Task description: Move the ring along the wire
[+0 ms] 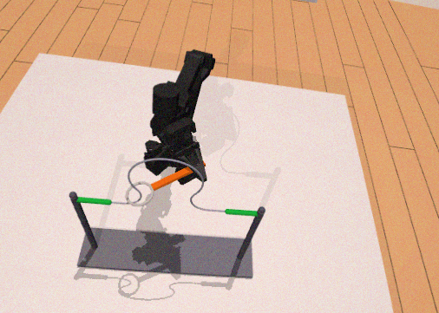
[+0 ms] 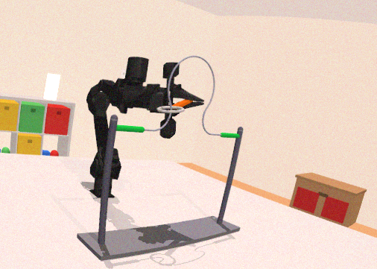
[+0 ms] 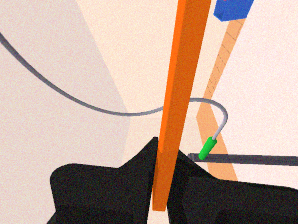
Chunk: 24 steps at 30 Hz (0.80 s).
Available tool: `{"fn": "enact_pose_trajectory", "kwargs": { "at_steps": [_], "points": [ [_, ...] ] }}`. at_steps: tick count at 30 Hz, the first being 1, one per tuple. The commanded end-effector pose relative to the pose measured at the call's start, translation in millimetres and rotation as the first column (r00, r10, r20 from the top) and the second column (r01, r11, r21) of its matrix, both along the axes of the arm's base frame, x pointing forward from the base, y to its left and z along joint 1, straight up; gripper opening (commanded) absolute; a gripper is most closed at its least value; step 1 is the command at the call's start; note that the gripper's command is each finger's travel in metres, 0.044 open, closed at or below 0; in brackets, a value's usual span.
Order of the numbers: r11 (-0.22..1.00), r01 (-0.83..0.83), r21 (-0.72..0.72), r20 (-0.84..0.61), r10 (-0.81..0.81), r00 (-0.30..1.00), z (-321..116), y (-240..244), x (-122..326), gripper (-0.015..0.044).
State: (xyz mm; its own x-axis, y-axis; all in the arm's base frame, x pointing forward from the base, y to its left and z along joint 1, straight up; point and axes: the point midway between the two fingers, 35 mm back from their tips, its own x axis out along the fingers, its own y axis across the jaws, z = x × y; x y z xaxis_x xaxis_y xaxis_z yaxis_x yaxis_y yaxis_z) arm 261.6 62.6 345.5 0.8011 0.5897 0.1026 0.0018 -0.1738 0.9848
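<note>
My gripper (image 1: 192, 172) (image 2: 201, 101) (image 3: 159, 141) is shut on the orange handle (image 1: 171, 179) (image 2: 182, 103) (image 3: 182, 90), near its far end from the ring. The pale ring (image 1: 127, 195) (image 2: 182, 109) lies nearly flat around the grey wire (image 1: 165, 159) (image 2: 194, 56) (image 3: 125, 114), at the low bend where it starts to rise, just past the left green part (image 1: 93, 200) (image 2: 130, 128). The right green part (image 1: 242, 212) (image 2: 229, 135) is bare. The wire crosses in front of the gripper in the top and exterior views; I cannot tell the gap. The ring is out of the wrist view.
Dark posts stand left (image 1: 84, 222) (image 2: 107, 179) and right (image 1: 251, 235) (image 2: 229, 179) on a grey base plate (image 1: 217, 261) (image 2: 123, 244). The wire's tall loop arches between them, beside my fingers. A wooden cabinet (image 2: 335, 188) stands in the background.
</note>
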Motion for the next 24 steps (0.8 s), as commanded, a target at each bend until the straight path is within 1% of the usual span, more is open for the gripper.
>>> {"fn": "enact_pose_trajectory", "kwargs": {
  "at_steps": [1,6,12,17,24],
  "points": [
    [0.998,-0.006,0.067,-0.004,0.006,1.000,12,-2,-1,-0.0150],
    [0.988,-0.008,0.154,-0.013,0.010,1.000,27,-7,-1,-0.0150],
    [0.978,-0.010,0.209,-0.020,0.014,1.000,38,-12,-1,-0.0150],
    [0.976,-0.011,0.217,-0.024,0.017,1.000,44,-15,0,-0.0150],
    [0.982,-0.012,0.189,-0.028,0.018,0.999,47,-17,0,-0.0150]
  ]
}}
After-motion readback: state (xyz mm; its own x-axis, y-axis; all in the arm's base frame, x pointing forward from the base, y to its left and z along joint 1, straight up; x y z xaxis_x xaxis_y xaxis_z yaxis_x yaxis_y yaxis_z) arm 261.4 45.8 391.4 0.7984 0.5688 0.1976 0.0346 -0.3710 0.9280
